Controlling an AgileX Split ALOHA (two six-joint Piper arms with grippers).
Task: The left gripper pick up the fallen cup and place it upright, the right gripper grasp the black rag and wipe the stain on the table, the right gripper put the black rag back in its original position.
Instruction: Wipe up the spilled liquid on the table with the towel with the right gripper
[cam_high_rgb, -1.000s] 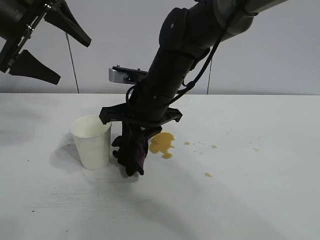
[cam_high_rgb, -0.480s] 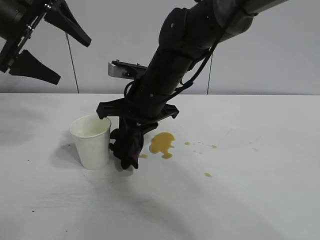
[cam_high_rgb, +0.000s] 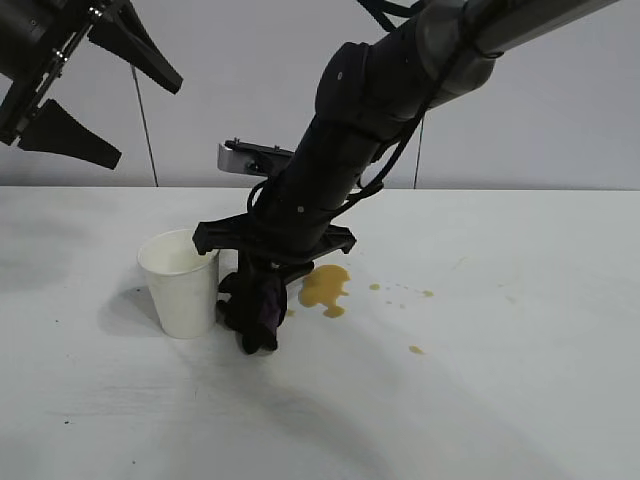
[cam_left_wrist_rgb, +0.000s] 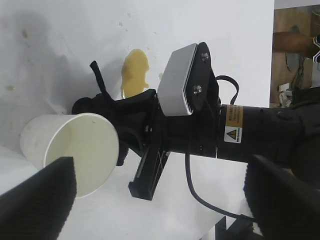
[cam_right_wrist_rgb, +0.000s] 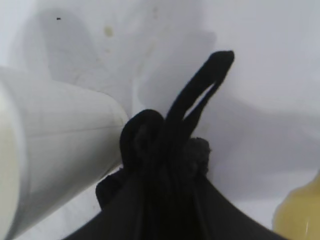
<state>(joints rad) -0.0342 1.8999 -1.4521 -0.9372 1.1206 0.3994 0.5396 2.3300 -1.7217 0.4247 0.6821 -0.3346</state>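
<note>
The white cup (cam_high_rgb: 182, 285) stands upright on the table (cam_high_rgb: 480, 400), left of centre. My right gripper (cam_high_rgb: 262, 285) points down just right of the cup, shut on the black rag (cam_high_rgb: 256, 318), whose lower end touches the table beside the cup's base. The yellow-brown stain (cam_high_rgb: 325, 286) lies just right of the rag. My left gripper (cam_high_rgb: 150, 122) hangs open high at the upper left, holding nothing. The left wrist view looks down on the cup (cam_left_wrist_rgb: 75, 150), the rag (cam_left_wrist_rgb: 100, 107) and the stain (cam_left_wrist_rgb: 135, 72). The right wrist view shows the rag (cam_right_wrist_rgb: 165, 145) next to the cup's wall (cam_right_wrist_rgb: 55, 135).
Smaller splashes (cam_high_rgb: 415, 349) dot the table right of the main blotch, and a tiny spot (cam_high_rgb: 288, 312) sits beside the rag. The right arm's thick body and silver wrist camera (cam_high_rgb: 255, 155) lean over the middle of the table.
My right gripper has carried the rag a little to the left, off the stain's edge and closer to the cup. The left gripper has stayed still.
</note>
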